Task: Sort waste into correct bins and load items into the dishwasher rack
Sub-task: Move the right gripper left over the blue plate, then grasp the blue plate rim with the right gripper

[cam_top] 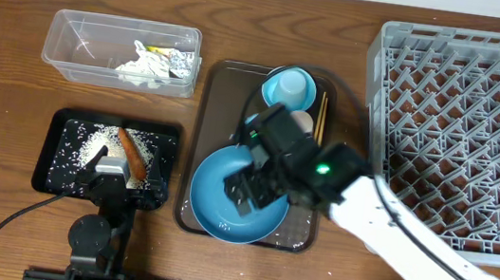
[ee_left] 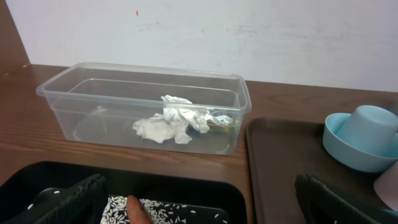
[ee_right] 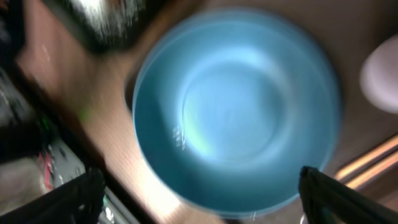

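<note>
Overhead: wooden table [cam_top: 5, 110], white wall strip along the top. Brown serving tray [cam_top: 220, 108] is the centre. On its near end sits the dark-blue plate [cam_top: 209, 202], with the right gripper [cam_top: 248, 195] over it. On its far end are the light-blue bowl [cam_top: 290, 88], white cup [cam_top: 302, 121] and chopsticks [cam_top: 321, 117]. Grey dishwasher rack [cam_top: 465, 138] lies right of the tray. Left of it are the clear tub [cam_top: 70, 46] with tissue [cam_top: 139, 67] and wrapper [cam_top: 177, 62], and the black tray [cam_top: 65, 127] with rice [cam_top: 86, 149] and carrot [cam_top: 130, 152]. The left gripper [cam_top: 119, 191] is over the black tray's near edge.

Left wrist: jaws released wide over the black tray; tub ahead, white wall behind.

Right wrist: blurred; jaws spread, gripping nothing, plate below; the pale blob at right is probably the cup.
</note>
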`<state>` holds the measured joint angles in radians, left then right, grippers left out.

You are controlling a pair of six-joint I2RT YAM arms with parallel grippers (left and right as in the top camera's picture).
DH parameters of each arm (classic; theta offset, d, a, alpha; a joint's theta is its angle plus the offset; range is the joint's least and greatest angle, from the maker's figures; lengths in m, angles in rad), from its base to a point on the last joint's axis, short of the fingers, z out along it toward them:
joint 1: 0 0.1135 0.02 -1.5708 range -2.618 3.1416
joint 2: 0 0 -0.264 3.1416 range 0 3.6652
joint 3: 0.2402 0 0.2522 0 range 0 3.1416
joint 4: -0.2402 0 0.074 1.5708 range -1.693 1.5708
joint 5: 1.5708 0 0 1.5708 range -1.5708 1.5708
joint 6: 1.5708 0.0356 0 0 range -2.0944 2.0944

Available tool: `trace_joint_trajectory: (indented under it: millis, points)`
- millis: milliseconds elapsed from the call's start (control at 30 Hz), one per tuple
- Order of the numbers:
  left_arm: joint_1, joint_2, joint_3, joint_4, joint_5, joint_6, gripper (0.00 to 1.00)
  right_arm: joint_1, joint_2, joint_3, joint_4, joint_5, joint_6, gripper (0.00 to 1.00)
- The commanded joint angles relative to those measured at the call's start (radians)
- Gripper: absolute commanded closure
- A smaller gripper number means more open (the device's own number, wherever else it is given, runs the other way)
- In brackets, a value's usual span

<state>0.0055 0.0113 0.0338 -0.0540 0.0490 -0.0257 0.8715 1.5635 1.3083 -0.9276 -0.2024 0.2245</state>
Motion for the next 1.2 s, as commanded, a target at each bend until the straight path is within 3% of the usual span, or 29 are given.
trace_joint_trajectory:
  millis: [0, 267, 767, 1167]
  points:
    - [0.005, -0.007, -0.028, -0.016, -0.012, -0.001, 0.02, 0.068, 0.067, 0.016, -0.042, 0.004, -0.048, 0.08]
    - [0.005, -0.007, -0.028, -0.016, -0.012, -0.001, 0.02, 0.238, 0.22, 0.016, -0.037, 0.035, -0.114, 0.09]
    - [0.005, -0.007, -0.028, -0.016, -0.012, -0.001, 0.02, 0.269, 0.321, 0.01, 0.002, 0.092, -0.107, 0.46]
    - [0.005, -0.007, -0.028, -0.016, -0.012, -0.001, 0.02, 0.257, 0.321, -0.014, 0.05, 0.176, -0.018, 0.5]
